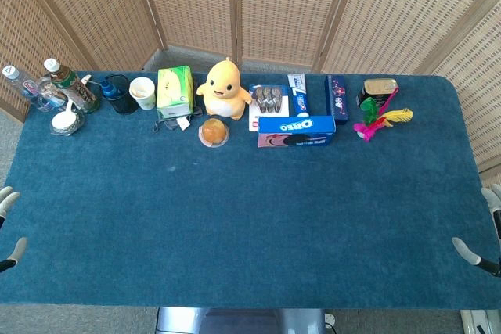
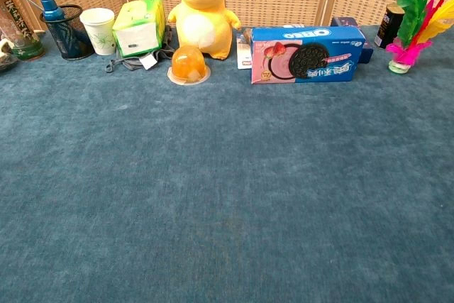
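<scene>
Only fingertips of my left hand [image 1: 15,252] show at the left edge of the head view, spread apart over the blue table cloth [image 1: 250,217] and holding nothing. My right hand [image 1: 468,253] shows the same way at the right edge, fingers apart and empty. Neither hand appears in the chest view. Both are at the near side of the table, far from the row of objects at the back. In that row are a yellow plush duck [image 1: 225,87] [image 2: 201,8], an orange jelly cup [image 1: 214,131] [image 2: 189,64] and a blue Oreo box [image 1: 297,129] [image 2: 308,53].
Along the back from the left: a water bottle [image 1: 23,86], a tea bottle [image 1: 70,84], a small bowl [image 1: 66,121], a mesh holder [image 1: 117,95], a paper cup [image 1: 142,92], a green tissue box [image 1: 174,91]. At the right are a feather shuttlecock [image 1: 376,119] and a can [image 1: 380,90]. Wicker screens stand behind.
</scene>
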Controlling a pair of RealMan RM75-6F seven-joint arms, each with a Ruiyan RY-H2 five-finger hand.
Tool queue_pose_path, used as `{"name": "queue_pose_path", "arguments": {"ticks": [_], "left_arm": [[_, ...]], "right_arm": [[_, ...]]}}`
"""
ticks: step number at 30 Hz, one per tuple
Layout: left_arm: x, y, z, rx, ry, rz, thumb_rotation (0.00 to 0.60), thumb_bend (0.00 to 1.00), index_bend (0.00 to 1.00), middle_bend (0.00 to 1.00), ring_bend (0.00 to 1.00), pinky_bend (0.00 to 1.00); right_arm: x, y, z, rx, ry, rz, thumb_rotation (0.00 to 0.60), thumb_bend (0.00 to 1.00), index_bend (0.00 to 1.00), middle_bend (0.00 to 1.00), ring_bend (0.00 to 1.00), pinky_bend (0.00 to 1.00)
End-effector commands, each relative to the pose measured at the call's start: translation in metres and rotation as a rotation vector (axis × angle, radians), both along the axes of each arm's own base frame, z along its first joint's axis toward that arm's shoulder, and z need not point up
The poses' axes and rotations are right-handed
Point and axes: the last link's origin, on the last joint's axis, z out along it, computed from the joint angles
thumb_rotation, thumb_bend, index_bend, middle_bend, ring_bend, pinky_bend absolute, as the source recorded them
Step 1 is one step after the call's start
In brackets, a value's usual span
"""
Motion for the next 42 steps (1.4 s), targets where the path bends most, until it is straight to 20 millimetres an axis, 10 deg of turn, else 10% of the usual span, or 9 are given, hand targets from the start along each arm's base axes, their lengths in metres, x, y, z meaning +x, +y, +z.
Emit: {"name": "queue_pose_path", "arguments": {"ticks": [1, 13, 21, 31, 42], "left_arm": [[0.000, 0.000, -0.001, -0.002, 0.003, -0.001, 0.531, 0.40, 0.00, 0.00, 0.00, 0.00], [0.001, -0.001, 0.000, 0.007, 0.009, -0.004, 0.532, 0.40, 0.00, 0.00, 0.00, 0.00], [-0.002, 0.001, 0.003, 0.018, 0.006, 0.010, 0.532, 0.40, 0.00, 0.00, 0.00, 0.00], [-0.005, 0.005, 0.004, 0.016, 0.003, 0.020, 0.529, 0.40, 0.00, 0.00, 0.00, 0.00], [-0.006, 0.006, 0.005, 0.013, 0.000, 0.023, 0.531, 0.40, 0.00, 0.00, 0.00, 0.00]], "right_arm": [[0.001, 0.000, 0.001, -0.001, -0.005, 0.002, 0.000, 0.00, 0.00, 0.00, 0.00, 0.00], [0.048, -0.037, -0.037, 0.179, 0.112, 0.213, 0.003, 0.01, 0.00, 0.00, 0.00, 0.00], [0.097, -0.072, -0.092, 0.269, 0.316, 0.344, 0.423, 0.38, 0.00, 0.00, 0.00, 0.00], [0.139, -0.100, -0.149, 0.376, 0.387, 0.480, 0.527, 0.47, 0.00, 0.00, 0.00, 0.04], [0.182, -0.087, -0.189, 0.631, 0.279, 0.666, 0.600, 0.70, 0.00, 0.00, 0.00, 0.20]]}}
